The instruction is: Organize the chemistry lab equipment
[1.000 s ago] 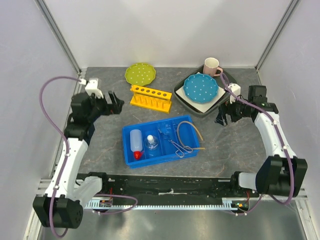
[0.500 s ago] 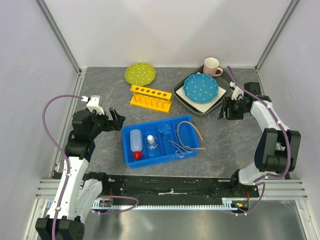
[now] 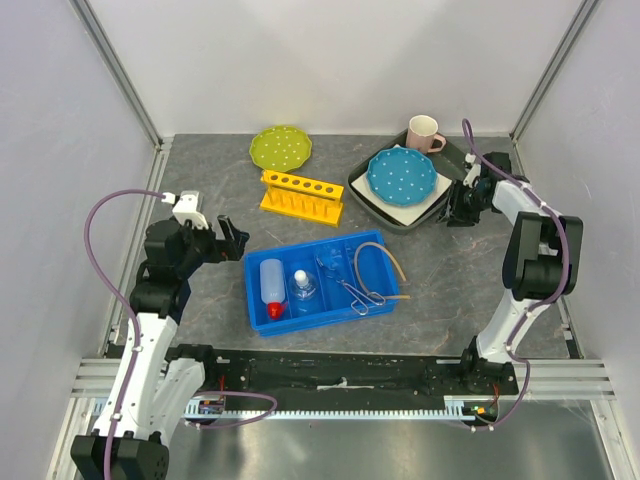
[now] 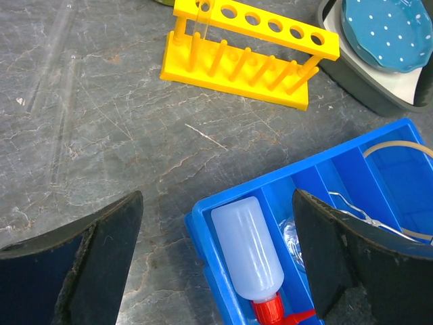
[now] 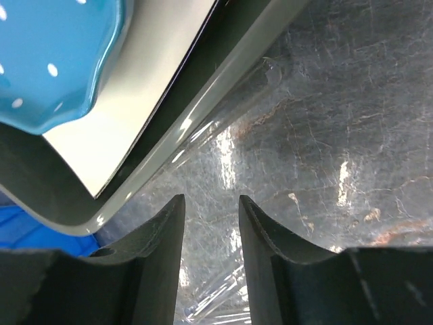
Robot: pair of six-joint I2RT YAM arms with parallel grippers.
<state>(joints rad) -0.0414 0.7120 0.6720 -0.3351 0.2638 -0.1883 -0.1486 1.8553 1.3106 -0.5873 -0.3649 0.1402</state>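
1. The main sorting isn't done yet. The blue divided tray [image 3: 320, 312] in the middle of the top view holds the white squeeze bottle with red nozzle [image 3: 271, 283] in its left compartment. The small glass flask [image 3: 304, 289] sits just beside it, and the metal tongs [image 3: 352, 288] and tan tubing loop [image 3: 381, 266] lie toward the right end.
2. The yellow test-tube rack [image 3: 302, 195] stands on the counter [image 3: 450, 290] above the tray, and most of its holes are empty.
3. The left arm's fingers [image 4: 101, 250] are spread wide and hold nothing, hovering by the tray's left corner.
4. The right arm's fingers [image 5: 159, 264] are drawn close with a slim gap, low beside the dark tray [image 5: 203, 101] at the upper right. What looks like a clear glass tube [image 5: 220, 145] lies along that gap — I cannot tell whether they pinch it.
5. Judgement: far from finished — what remains is probably loose glassware like that tube, likely meant for the rack.
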